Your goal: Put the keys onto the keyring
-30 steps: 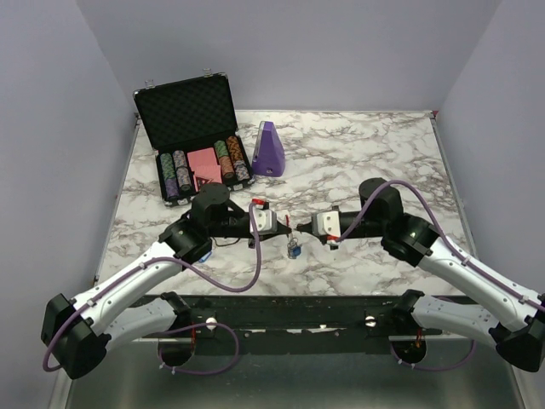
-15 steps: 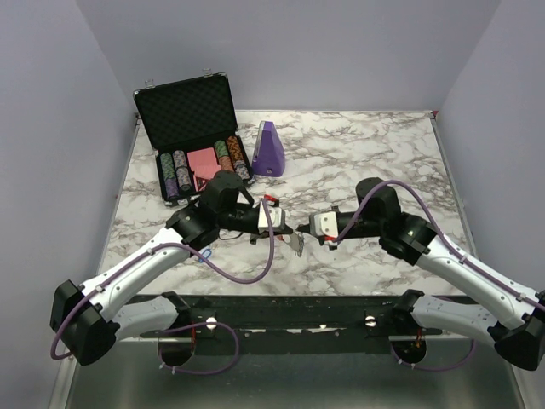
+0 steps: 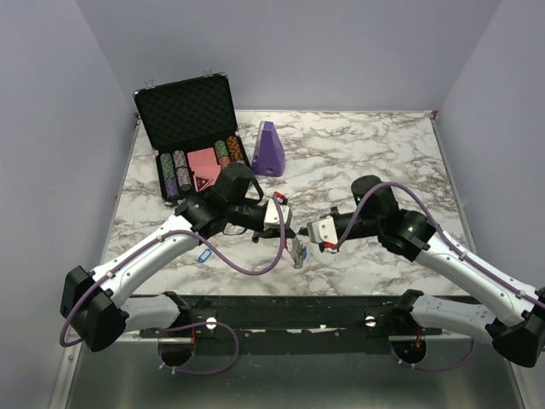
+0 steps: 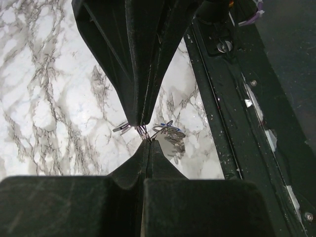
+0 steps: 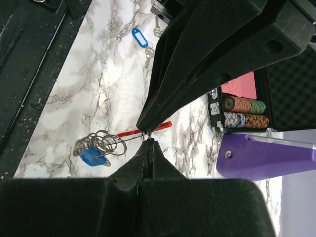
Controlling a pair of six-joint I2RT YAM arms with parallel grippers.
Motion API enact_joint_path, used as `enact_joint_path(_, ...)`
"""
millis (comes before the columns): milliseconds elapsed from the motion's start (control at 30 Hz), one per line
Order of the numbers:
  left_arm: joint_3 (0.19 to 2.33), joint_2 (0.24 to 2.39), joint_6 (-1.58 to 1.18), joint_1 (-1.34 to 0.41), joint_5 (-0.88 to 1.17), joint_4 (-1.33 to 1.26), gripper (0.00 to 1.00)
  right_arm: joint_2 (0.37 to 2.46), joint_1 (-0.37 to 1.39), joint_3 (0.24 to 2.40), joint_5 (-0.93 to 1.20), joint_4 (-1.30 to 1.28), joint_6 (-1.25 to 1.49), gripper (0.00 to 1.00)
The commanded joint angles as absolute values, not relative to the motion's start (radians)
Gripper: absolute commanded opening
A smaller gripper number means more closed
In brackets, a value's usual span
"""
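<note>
My left gripper (image 3: 287, 225) and my right gripper (image 3: 306, 231) meet tip to tip above the table's front middle. Both are shut on the thin metal part of the keyring (image 5: 129, 138). Its red arc (image 5: 143, 129) shows just behind the tips in the right wrist view. A bunch of silvery rings and keys with a blue tag (image 5: 95, 149) hangs from it, also seen from above (image 3: 296, 253) and in the left wrist view (image 4: 168, 137). A loose key with a blue tag (image 3: 203, 255) lies on the marble to the left, and shows in the right wrist view too (image 5: 140, 38).
An open black case (image 3: 186, 111) with poker chips (image 3: 176, 173) stands at the back left. A purple wedge-shaped object (image 3: 270, 149) stands beside it. The table's black front rail (image 3: 281, 311) runs just below the grippers.
My left arm has swung its elbow back and its wrist to the right. Both grippers and the hanging bunch have stayed about in place. The loose blue-tagged key is now uncovered.
</note>
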State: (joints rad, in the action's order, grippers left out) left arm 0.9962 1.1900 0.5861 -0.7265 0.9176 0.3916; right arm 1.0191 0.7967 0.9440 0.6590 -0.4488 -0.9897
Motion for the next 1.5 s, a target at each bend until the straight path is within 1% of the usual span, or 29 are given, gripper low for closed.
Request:
enact_joint_path(0,1.046,1.213,0.63,-0.739,1.035,0.416,0.0,1.035,0.802,0.996,0.71,-0.455,-1.06,0.0)
enact_joint_path(200,1.071,1.235,0.638,-0.739,1.057,0.448,0.0,1.039,0.802,1.015,0.726,-0.523,-1.109,0.0)
enact_joint_path(467,1.114,1.292,0.631,-0.762,1.063,0.48,0.0,1.037,0.804,0.997,0.726,-0.499,-1.065,0.0)
enact_joint_path(767,1.039,1.252,0.592,-0.755,1.028,0.423,0.0,1.02,0.802,0.991,0.704,-0.543,-1.066,0.01)
enact_joint_path(1033,1.034,1.25,0.561,-0.755,1.005,0.399,0.0,1.02,0.802,0.983,0.71,-0.532,-1.054,0.0)
enact_joint_path(1067,1.029,1.247,0.555,-0.752,1.0,0.391,0.01,1.02,0.802,0.982,0.709,-0.531,-1.051,0.0)
enact_joint_path(1167,1.008,1.235,0.531,-0.753,0.986,0.359,0.11,1.019,0.802,0.979,0.709,-0.525,-1.04,0.0)
enact_joint_path(1233,0.993,1.221,0.517,-0.752,0.98,0.338,0.12,1.017,0.802,0.977,0.707,-0.523,-1.035,0.0)
enact_joint_path(1367,0.957,1.19,0.488,-0.749,0.966,0.299,0.23,1.017,0.802,0.971,0.707,-0.517,-1.023,0.0)
enact_joint_path(1467,0.936,1.172,0.471,-0.746,0.956,0.27,0.28,1.014,0.802,0.965,0.707,-0.511,-1.014,0.0)
